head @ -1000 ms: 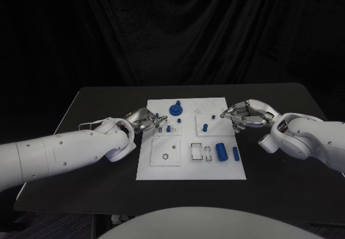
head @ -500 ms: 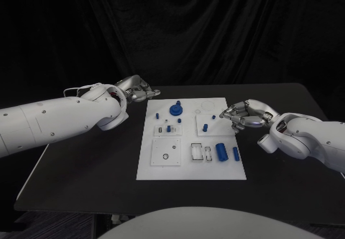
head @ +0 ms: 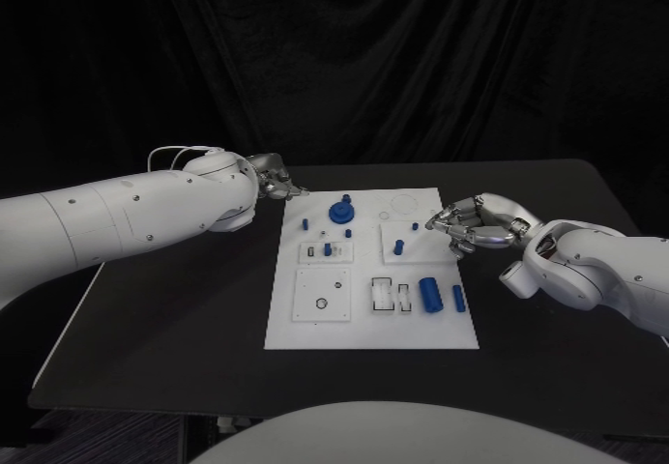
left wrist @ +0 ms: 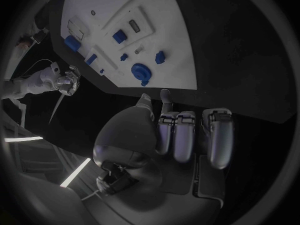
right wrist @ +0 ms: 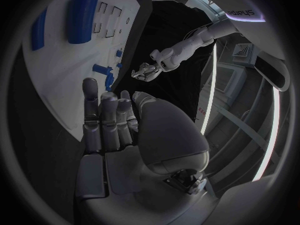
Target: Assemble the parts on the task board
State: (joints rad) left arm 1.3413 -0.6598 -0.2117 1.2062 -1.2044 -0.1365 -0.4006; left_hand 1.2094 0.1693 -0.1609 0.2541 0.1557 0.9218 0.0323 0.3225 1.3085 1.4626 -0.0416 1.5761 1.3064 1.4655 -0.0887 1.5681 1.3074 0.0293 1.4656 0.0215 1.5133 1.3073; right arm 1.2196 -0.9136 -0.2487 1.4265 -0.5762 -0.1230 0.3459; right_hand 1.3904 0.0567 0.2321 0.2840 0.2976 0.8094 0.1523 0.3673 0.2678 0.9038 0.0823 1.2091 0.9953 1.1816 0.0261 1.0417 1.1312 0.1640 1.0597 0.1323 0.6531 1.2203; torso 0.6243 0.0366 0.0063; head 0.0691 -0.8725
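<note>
The black surface [head: 167, 319] carries the white rectangular task board [head: 365, 333] at its middle. The robot's left hand [head: 274, 180] hangs above the surface just off the board's far left corner, its silver fingers curled in together around nothing. The right hand [head: 474, 222] sits at the board's right edge, fingers likewise curled in with nothing visible between them. On the board, a round blue knob-like part [head: 341, 212] stands near the far edge, a thick blue cylinder [head: 429, 294] lies near the right edge with a slimmer blue rod [head: 457, 299] just beside it, and a small blue peg [head: 397, 247] stands upright near the middle.
</note>
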